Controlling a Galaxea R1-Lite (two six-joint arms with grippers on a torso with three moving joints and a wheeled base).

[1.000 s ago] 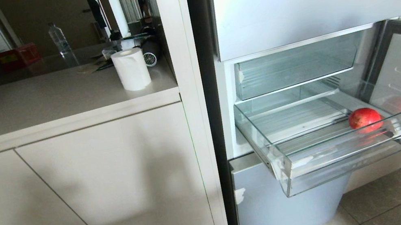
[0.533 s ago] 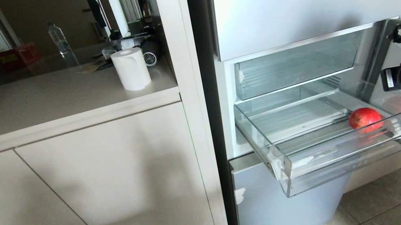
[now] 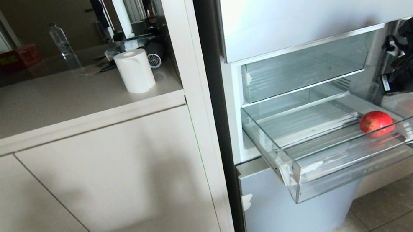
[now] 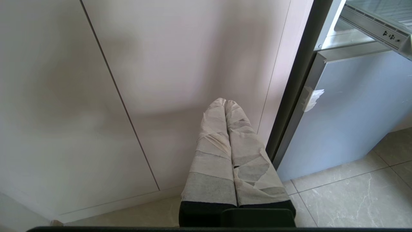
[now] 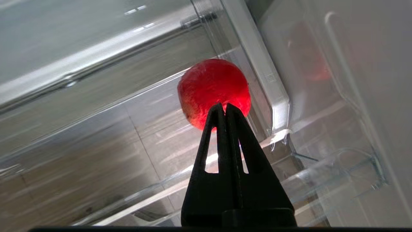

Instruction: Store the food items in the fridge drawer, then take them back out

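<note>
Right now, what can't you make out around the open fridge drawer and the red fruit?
- Head view: right tool's tip, hidden behind its own black body and cables.
- Right wrist view: the shut right tool covers the near side of the red fruit, so contact can't be judged.
- Right wrist view: the fridge drawer is smeared.
- Head view: left tool out of frame.

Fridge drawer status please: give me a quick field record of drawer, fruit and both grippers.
fridge drawer: pulled out, open
red fruit: lying in the drawer's right end, not held
right gripper: shut, empty, above the fruit, pointing at it
left gripper: shut, parked low facing the cabinet door
</note>
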